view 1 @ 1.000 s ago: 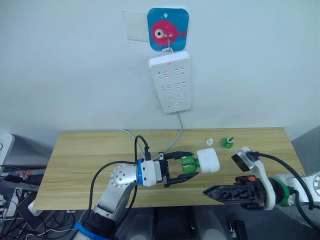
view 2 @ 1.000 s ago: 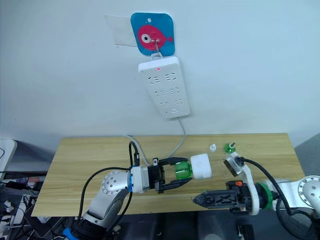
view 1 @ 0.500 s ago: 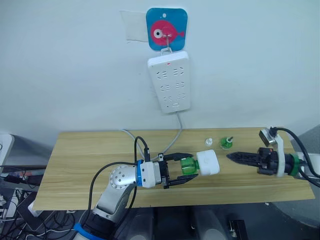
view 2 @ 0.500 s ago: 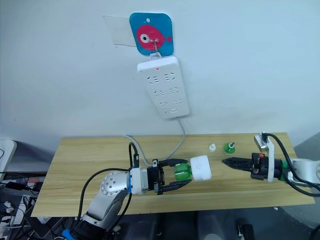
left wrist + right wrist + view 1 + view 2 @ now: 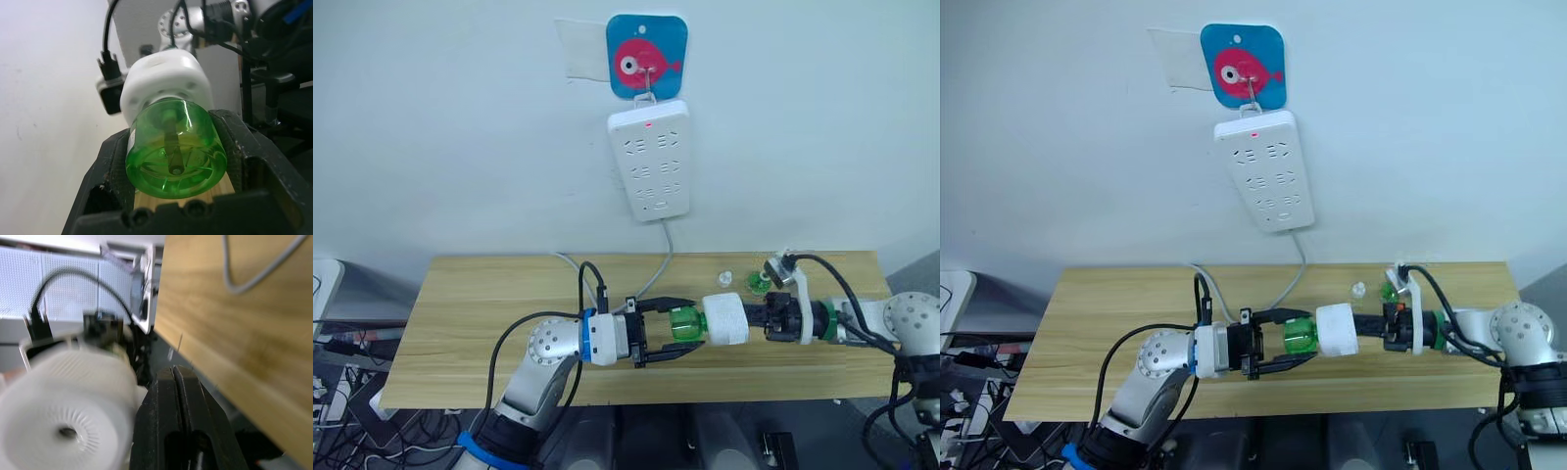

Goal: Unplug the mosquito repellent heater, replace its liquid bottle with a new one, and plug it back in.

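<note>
Centrally, left gripper [image 5: 668, 330] clamps the green bottle [image 5: 684, 324] so the right gripper [image 5: 752, 319], fingers closed and empty, can reach the heater [image 5: 724, 319].

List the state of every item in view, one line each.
Heater: unplugged, held above the table, a green bottle fitted in it.
Fitted green bottle: clamped between the left gripper fingers.
Right gripper: fingers shut, empty, tips right beside the heater.
Other green bottle: standing on the table, capless.
White cap: loose on the table.
Power strip: hanging on the wall, red light on, sockets empty.
</note>
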You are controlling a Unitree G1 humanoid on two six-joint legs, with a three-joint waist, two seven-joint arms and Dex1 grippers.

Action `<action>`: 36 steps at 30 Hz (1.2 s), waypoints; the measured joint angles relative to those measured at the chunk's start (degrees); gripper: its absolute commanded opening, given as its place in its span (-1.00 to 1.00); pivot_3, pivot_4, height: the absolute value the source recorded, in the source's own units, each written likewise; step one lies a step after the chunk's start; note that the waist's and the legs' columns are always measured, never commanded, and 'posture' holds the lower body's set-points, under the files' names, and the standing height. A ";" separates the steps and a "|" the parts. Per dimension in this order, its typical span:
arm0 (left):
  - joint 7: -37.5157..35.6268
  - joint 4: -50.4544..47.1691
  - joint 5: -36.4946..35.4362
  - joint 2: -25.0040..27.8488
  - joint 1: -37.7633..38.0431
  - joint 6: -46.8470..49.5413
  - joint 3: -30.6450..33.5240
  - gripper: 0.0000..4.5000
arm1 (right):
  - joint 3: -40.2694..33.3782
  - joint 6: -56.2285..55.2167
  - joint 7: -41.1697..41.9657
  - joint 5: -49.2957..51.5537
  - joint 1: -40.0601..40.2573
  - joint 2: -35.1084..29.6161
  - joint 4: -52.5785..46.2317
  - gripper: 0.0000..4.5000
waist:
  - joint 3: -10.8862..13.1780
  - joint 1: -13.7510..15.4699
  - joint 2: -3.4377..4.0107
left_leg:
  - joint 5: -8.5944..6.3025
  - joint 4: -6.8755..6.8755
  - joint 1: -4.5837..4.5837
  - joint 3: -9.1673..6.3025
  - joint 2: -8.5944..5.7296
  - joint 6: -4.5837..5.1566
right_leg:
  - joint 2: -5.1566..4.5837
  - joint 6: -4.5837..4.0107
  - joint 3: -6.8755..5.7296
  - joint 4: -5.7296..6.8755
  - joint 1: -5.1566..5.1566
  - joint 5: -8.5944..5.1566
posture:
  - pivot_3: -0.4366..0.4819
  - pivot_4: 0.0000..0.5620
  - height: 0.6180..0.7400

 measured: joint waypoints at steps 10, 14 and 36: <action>1.42 0.96 0.33 -0.35 -0.68 -0.16 0.56 0.01 | -1.66 -1.09 -9.75 17.42 8.68 -3.45 -9.85 -0.99 | 0.01 -0.14 0.00 | 0.00 0.00 0.01 0.02 -0.01 0.00 | 0.00 0.00 0.00 0.01 0.01 0.00 | -0.23 0.05 1.00; 1.62 2.45 1.17 -0.44 -0.66 -0.16 0.53 0.01 | -0.98 -4.96 -12.07 25.29 11.30 -7.52 -15.07 -0.99 | 0.04 -0.17 -0.06 | 0.00 0.00 0.01 -0.01 0.01 0.00 | 0.02 0.00 -0.03 0.01 0.02 0.00 | -0.25 0.04 1.00; 0.43 3.53 1.40 -0.30 -0.44 -0.39 0.19 0.01 | 4.14 -14.36 -16.08 26.09 -5.58 -12.16 -18.58 -0.99 | 0.04 -0.25 -0.06 | 0.00 0.00 0.00 -0.03 0.01 0.00 | 0.01 0.00 -0.05 -0.01 0.00 0.00 | -0.27 -0.01 1.00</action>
